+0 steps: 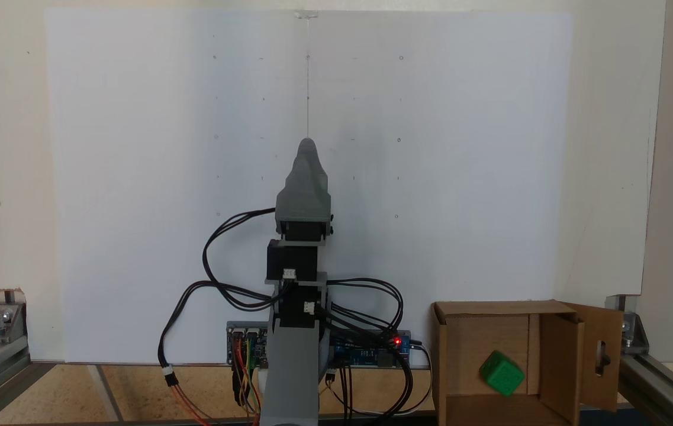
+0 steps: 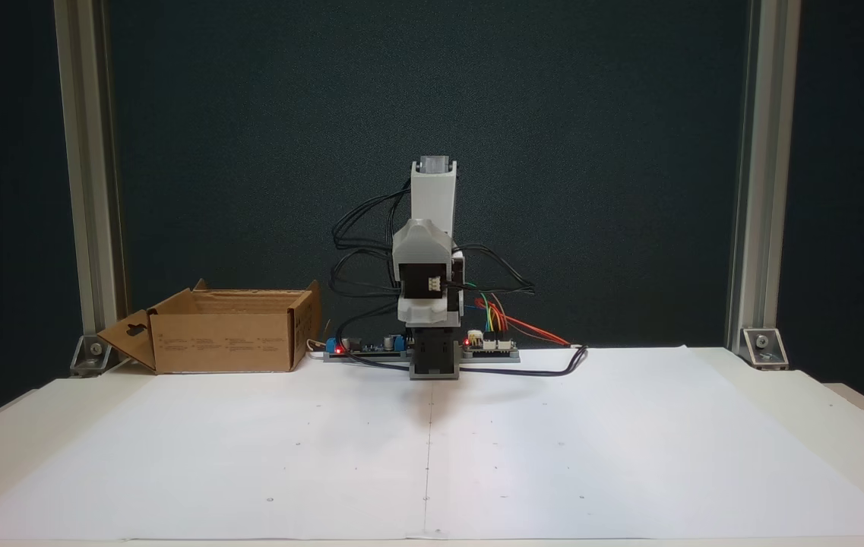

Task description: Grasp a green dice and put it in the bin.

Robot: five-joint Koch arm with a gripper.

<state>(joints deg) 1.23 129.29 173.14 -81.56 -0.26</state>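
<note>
The green dice [image 1: 502, 373] lies tilted on the floor of the bin [image 1: 448, 355], a brown cardboard box with open flaps, one of them with a slot cutout. In a fixed view the bin [image 2: 226, 342] stands left of the arm's base, and its front wall hides what is inside. The arm [image 2: 432, 228] is folded up over its base. My gripper [image 1: 308, 143] points out over the white sheet, well apart from the bin. Its jaws are partly open with nothing between them.
Circuit boards [image 2: 488, 346] with lit red LEDs and loose black cables [image 1: 218, 290] sit around the arm's base. Aluminium frame posts [image 2: 751, 190] with corner brackets [image 1: 2, 322] stand at the table's sides. A large white paper sheet [image 2: 432, 456] covers the table.
</note>
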